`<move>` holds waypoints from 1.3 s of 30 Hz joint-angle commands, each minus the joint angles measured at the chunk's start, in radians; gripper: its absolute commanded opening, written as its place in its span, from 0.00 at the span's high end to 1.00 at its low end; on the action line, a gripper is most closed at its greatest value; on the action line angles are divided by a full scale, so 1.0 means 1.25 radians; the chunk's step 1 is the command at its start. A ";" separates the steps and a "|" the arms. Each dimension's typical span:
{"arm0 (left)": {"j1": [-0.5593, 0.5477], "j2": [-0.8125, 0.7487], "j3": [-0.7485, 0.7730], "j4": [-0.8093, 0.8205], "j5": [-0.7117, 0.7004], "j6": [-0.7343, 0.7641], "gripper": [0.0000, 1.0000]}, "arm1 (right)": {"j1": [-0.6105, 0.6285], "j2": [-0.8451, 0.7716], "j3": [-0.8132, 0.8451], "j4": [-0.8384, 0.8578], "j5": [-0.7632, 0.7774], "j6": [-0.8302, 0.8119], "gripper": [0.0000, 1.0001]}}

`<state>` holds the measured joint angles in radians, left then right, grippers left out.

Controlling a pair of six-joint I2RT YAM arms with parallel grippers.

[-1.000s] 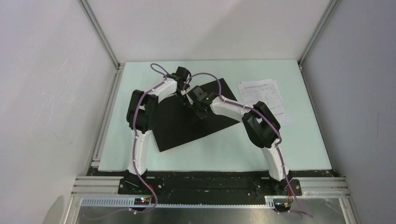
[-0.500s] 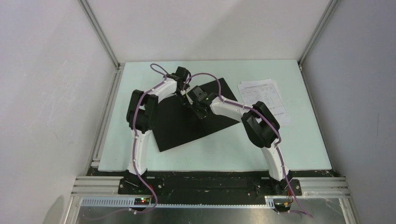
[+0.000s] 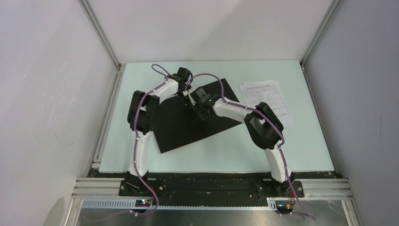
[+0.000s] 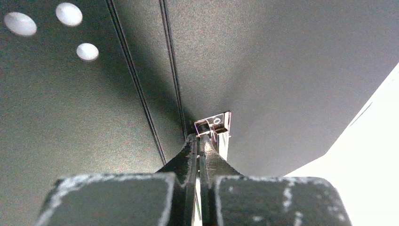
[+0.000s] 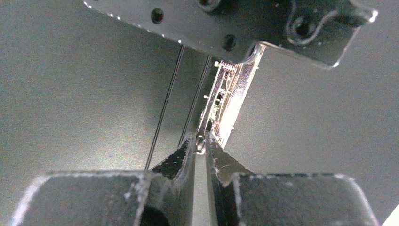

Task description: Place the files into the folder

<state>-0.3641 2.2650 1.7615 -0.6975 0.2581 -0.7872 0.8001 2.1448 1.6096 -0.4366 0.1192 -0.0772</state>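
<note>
The folder lies open on the table, black inside up, its red outside hidden. Its metal spine clip runs down the middle. My right gripper is shut on a small metal tab at the near end of that clip. My left gripper is shut, its tips right at a small clip end piece on the spine, holding nothing that I can see. Both grippers meet over the spine, left gripper and right gripper. The files, printed white sheets, lie on the table right of the folder.
Pale green table boxed in by grey walls, with aluminium posts at the back corners. The left gripper's black body hangs just beyond the right fingertips. The arm bases stand on the near rail.
The right arm's elbow has shifted very slightly. The folder, the files and the left arm look the same.
</note>
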 commanded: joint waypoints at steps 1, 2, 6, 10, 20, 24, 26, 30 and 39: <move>-0.012 0.033 -0.027 -0.020 -0.011 -0.008 1.00 | 0.000 -0.006 -0.031 -0.061 -0.022 0.021 0.86; -0.012 0.033 -0.026 -0.020 -0.011 -0.008 1.00 | 0.000 -0.010 -0.032 -0.062 -0.029 0.023 0.86; -0.012 0.033 -0.026 -0.020 -0.010 -0.008 1.00 | 0.000 -0.019 -0.052 -0.064 -0.043 0.030 0.86; -0.012 0.032 -0.028 -0.021 -0.014 -0.007 1.00 | 0.003 -0.024 -0.060 -0.065 -0.046 0.033 0.87; -0.009 0.033 -0.025 -0.021 -0.011 -0.010 1.00 | 0.007 -0.049 -0.061 -0.084 -0.040 0.048 0.87; -0.009 0.033 -0.025 -0.020 -0.010 -0.010 1.00 | 0.011 -0.051 -0.057 -0.084 -0.034 0.058 0.78; -0.009 0.033 -0.025 -0.021 -0.010 -0.010 1.00 | 0.011 -0.045 -0.051 -0.082 -0.026 0.058 0.78; -0.010 0.033 -0.025 -0.021 -0.013 -0.011 1.00 | 0.017 -0.040 -0.010 -0.102 -0.016 0.081 0.78; -0.009 0.035 -0.023 -0.021 -0.012 -0.010 1.00 | 0.019 -0.038 0.025 -0.102 0.007 0.065 0.79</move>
<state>-0.3706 2.2650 1.7561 -0.6975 0.2756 -0.7959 0.8185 2.1090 1.5787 -0.5518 0.1032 0.0074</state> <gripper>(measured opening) 0.008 0.212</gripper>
